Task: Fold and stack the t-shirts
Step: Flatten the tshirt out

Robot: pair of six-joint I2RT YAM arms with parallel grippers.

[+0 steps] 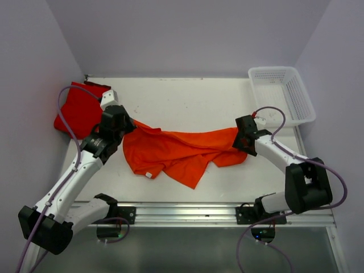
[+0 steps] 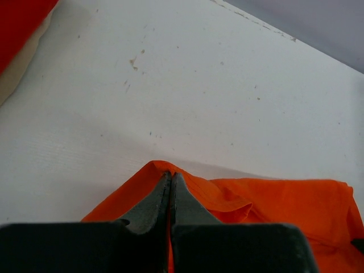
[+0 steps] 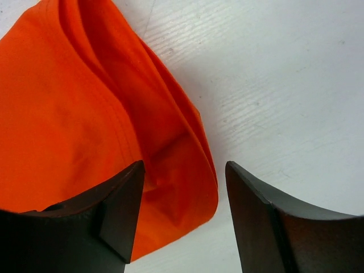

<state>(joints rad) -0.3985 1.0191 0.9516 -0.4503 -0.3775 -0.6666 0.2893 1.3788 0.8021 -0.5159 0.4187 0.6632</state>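
tabletop (image 1: pixel 187 96), white and scuffed, carries everything. the biggest thing on it is the orange t-shirt (image 1: pixel 176 151), lying unfolded across the middle. it is drawn into a long band between the two arms, with loose folds sagging toward the near edge. that stretched shape looks like the start of flattening it for a fold.

just beyond the orange t-shirt's left end, toward the far corner, lies the red t-shirt (image 1: pixel 77 111). it sits in a flattish heap partly hidden by the arm, and i cannot tell whether it is folded. it is probably parked there to keep the middle free.

well apart from the orange t-shirt's right end, farther back, stands the basket (image 1: pixel 281 94), with nothing showing inside.

at the orange t-shirt's left end the left claw (image 2: pixel 170 177) is pressed together on a pinch of the cloth, which peaks up at its tips. this likely anchors that corner.

at the right end the right claw (image 3: pixel 185 170) stands apart, astride the rolled edge. one finger is over cloth, the other over bare table, and nothing is pinched. i judge it is lined up to take that edge, and if it bites too shallow the cloth could slip out.
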